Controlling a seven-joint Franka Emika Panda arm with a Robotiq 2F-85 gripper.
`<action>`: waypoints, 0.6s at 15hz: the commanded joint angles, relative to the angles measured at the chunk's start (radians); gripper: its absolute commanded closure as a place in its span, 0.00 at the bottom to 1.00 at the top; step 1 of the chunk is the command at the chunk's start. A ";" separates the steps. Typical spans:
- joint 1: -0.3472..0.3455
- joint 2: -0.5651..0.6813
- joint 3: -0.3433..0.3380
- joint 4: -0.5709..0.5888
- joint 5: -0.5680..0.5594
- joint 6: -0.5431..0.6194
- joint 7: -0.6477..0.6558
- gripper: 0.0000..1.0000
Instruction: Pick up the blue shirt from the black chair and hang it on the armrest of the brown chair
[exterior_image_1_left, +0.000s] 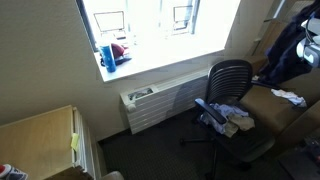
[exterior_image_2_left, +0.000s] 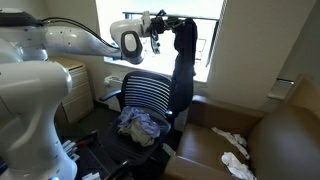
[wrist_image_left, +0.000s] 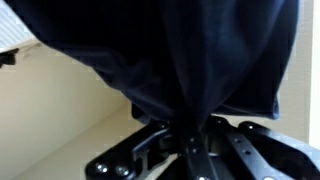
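Hanging top centre in an exterior view, the shirt dangles from the gripper clenched on it; wrist view shows mostly dark cloth.

Overexposed bright window is the main light source, with a deep white windowsill below it. Plain beige wall sits beside the window. White slatted heater unit is under the sill, against the wall. Dark carpeted floor. Light wooden cabinet stands in the near corner. Black mesh-back office chair is in front of the heater, just beside the brown upholstered armchair. Both exterior views show the two side by side.
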 joint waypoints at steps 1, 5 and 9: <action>-0.055 -0.112 0.099 -0.091 0.027 0.028 0.095 0.98; -0.194 -0.213 0.217 -0.086 -0.031 0.032 0.319 0.98; -0.338 -0.275 0.274 0.022 -0.207 0.025 0.580 0.98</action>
